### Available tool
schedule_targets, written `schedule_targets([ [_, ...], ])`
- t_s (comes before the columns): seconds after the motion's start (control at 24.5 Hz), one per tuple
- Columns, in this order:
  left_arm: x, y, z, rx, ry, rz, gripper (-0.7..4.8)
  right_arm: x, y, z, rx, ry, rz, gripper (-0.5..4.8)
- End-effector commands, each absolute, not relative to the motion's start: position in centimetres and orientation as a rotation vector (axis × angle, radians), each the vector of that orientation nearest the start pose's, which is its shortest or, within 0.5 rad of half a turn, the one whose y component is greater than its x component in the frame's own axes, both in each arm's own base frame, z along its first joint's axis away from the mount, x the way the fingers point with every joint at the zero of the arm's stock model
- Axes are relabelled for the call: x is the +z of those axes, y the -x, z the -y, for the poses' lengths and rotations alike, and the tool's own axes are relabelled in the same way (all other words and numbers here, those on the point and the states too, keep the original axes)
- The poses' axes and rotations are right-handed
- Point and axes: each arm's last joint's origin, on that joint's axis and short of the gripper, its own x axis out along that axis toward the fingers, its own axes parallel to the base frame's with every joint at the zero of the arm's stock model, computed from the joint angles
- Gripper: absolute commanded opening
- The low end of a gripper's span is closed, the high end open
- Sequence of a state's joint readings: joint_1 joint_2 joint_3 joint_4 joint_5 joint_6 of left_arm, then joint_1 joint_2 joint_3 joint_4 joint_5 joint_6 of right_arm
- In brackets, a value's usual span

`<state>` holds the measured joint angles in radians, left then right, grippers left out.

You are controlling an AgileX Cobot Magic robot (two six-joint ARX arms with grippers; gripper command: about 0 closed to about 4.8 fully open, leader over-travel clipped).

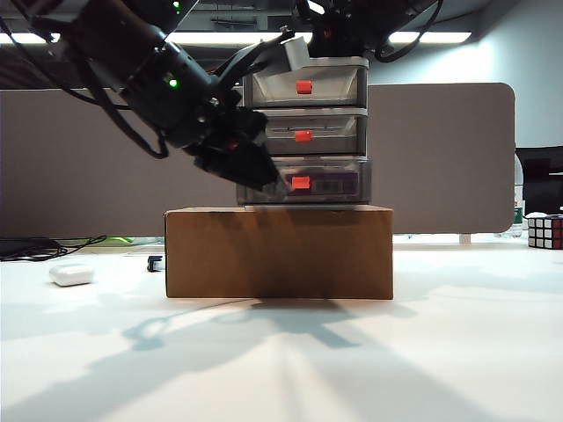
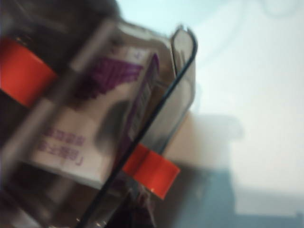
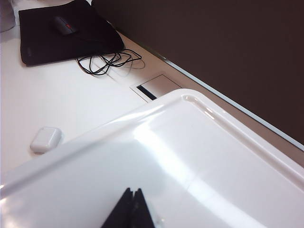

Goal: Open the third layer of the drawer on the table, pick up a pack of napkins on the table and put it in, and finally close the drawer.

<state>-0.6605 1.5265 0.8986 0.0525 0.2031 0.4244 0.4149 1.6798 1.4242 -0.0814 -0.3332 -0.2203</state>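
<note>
From the left, the left gripper point(image 1: 264, 172) reaches in from high on that side, its arm slanting down and rightward, and its dark fingers are pinched together, empty, right against the front of the third layer point(image 1: 330, 182), just left of the red handle point(image 1: 301, 183). The drawer point(image 1: 306, 132) stands on a brown cardboard box point(image 1: 279, 252) on the table point(image 1: 281, 352). The pack of napkins point(image 2: 95, 114) already lies flat inside that lowest drawer, its purple showing through the smoky front, long axis running left to right across the drawer. So the front to be pushed lies directly beyond those clenched fingers, farther in; the left arm is plainly the nearer one. On the right, the right gripper point(image 3: 130, 209) rests atop the cabinet, fingers pressed together, seemingly steadying it.
</note>
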Motion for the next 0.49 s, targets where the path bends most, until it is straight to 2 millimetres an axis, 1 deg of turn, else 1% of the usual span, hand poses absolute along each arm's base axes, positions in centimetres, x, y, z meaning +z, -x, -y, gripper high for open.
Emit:
schedule_targets([
  [0.04, 22.4, -25.7, 20.6, -0.909, -0.496, -0.318, -0.06, 32.7, -35.3, -16.6, 0.779, 0.243, -0.285, -0.06],
  [0.16, 22.1, -26.1, 20.9, -0.899, -0.494, -0.299, -0.06, 32.7, -35.3, -16.6, 0.779, 0.243, -0.285, -0.06],
  [0.33, 21.4, -26.7, 21.1, -0.825, -0.510, -0.291, -0.06, 32.7, -35.3, -16.5, 0.756, 0.249, -0.286, -0.06],
  [0.49, 21.3, -27.0, 21.2, -0.788, -0.511, -0.264, -0.06, 32.8, -35.3, -16.5, 0.758, 0.251, -0.280, -0.06],
])
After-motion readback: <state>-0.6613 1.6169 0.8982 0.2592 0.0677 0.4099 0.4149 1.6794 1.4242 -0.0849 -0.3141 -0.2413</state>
